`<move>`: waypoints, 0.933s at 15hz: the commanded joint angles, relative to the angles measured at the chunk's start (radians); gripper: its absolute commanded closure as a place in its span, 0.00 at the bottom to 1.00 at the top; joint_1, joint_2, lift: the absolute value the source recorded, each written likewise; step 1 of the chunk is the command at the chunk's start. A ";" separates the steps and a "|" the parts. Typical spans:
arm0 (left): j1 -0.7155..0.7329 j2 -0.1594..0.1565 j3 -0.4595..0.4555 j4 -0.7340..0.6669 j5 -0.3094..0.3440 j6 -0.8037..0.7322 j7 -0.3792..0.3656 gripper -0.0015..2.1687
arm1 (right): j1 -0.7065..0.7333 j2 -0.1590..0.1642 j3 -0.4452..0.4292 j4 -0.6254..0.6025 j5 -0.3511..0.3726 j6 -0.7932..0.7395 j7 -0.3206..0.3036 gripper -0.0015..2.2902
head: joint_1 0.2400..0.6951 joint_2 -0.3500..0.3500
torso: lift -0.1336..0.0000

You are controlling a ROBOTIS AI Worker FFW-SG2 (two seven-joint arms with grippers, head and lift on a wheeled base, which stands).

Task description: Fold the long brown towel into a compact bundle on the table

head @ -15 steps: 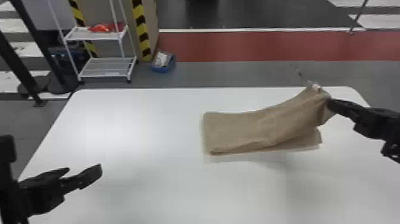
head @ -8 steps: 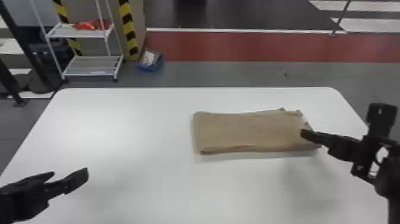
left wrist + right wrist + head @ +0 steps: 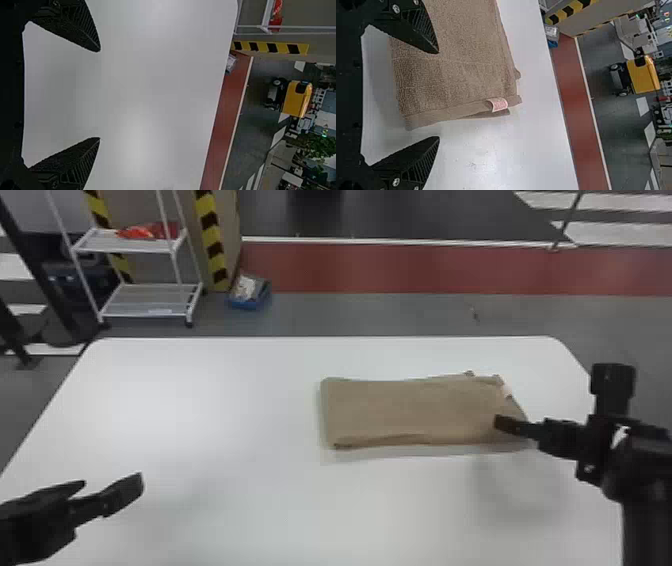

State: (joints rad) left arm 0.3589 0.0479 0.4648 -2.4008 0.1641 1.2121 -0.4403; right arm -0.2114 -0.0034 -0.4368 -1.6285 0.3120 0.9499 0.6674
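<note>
White table (image 3: 225, 410) bore towel (image 3: 425, 410) at two o'clock; looked light, floppy, best pinched through layers at three-o'clock end. Left gripper (image 3: 100, 94), right gripper (image 3: 439, 95) gaped empty.

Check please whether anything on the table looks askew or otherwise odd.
Only the towel looks slightly askew: toward the right of its far edge, lower layers poke out past the top one, so the fold is uneven. I see nothing spilled or damaged.
</note>
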 commanded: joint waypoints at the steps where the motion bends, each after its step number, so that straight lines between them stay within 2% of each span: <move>1: 0.000 0.004 0.002 0.008 0.000 -0.004 0.000 0.04 | -0.048 -0.001 0.018 0.091 0.044 -0.049 -0.009 0.06 | 1.00 0.45 | 0.08; 3: -0.001 0.007 0.008 0.011 0.000 -0.004 0.000 0.04 | -0.083 0.000 0.023 0.154 0.082 -0.070 -0.011 0.10 | 1.00 0.46 | 0.08; 5: -0.001 0.012 0.009 0.020 0.000 -0.019 0.000 0.04 | -0.092 0.002 0.024 0.180 0.088 -0.085 -0.002 0.22 | 1.00 0.47 | 0.08; 7: -0.009 0.013 0.011 0.022 0.000 -0.019 0.000 0.04 | -0.092 0.004 0.007 0.176 0.055 -0.088 0.018 0.49 | 1.00 0.48 | 0.08; 8: -0.015 0.013 0.011 0.023 0.000 -0.019 0.000 0.04 | -0.092 0.004 -0.003 0.167 0.038 -0.088 0.021 0.57 | 1.00 0.49 | 0.08; 10: -0.020 0.013 0.009 0.023 -0.002 -0.019 0.000 0.04 | -0.082 0.004 -0.023 0.134 -0.001 -0.088 0.032 0.59 | 1.00 0.50 | 0.08; 11: -0.023 0.013 0.009 0.023 -0.002 -0.019 0.002 0.04 | -0.080 0.004 -0.034 0.122 -0.016 -0.085 0.031 0.69 | 1.00 0.49 | 0.08; 12: -0.025 0.013 0.009 0.023 -0.002 -0.019 0.002 0.04 | -0.077 0.004 -0.043 0.114 -0.034 -0.085 0.032 0.72 | 1.00 0.49 | 0.08; 14: -0.026 0.013 0.009 0.025 -0.003 -0.019 0.002 0.04 | -0.054 0.004 -0.053 0.078 -0.050 -0.085 0.034 0.72 | 1.00 0.49 | 0.08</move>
State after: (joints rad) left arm 0.3342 0.0613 0.4740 -2.3775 0.1618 1.1928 -0.4387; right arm -0.2814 0.0000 -0.4803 -1.5241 0.2764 0.8652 0.7000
